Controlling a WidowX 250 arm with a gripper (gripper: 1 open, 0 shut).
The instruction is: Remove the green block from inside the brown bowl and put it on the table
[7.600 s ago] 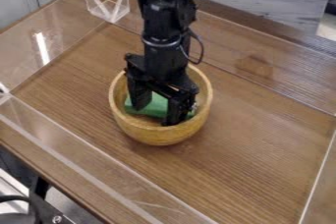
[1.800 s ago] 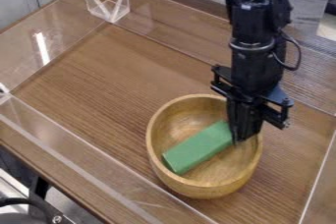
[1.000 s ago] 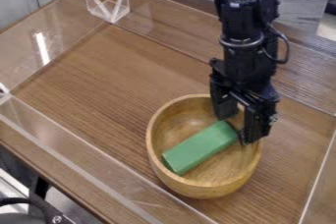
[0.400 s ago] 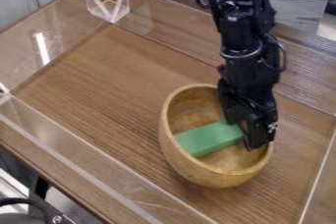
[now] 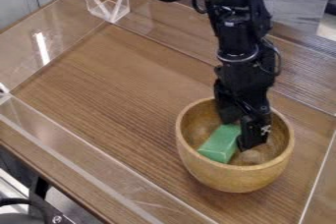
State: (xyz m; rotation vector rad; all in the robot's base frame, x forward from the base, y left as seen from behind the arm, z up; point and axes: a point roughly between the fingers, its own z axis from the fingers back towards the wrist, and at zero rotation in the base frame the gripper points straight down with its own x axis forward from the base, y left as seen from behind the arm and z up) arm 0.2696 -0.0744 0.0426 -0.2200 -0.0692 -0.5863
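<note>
The brown bowl (image 5: 210,174) sits on the table (image 5: 118,81) at the lower right. Inside it lies the green block (image 5: 219,146), leaning against the bowl's left inner wall with its near end showing. My gripper (image 5: 250,132) reaches almost straight down into the bowl from the black arm above. Its jaws stand open at the block's far end, which the fingers (image 5: 257,136) partly hide. I cannot tell whether they touch the block.
Clear acrylic walls (image 5: 66,154) run along the table's edges. A small clear stand (image 5: 105,2) sits at the back left corner. Bare tabletop lies left of the bowl; the right wall is close behind it.
The bowl has slid to the right with the block inside, and the block now lies steeper. My gripper has sunk deeper into the bowl and stays open.
</note>
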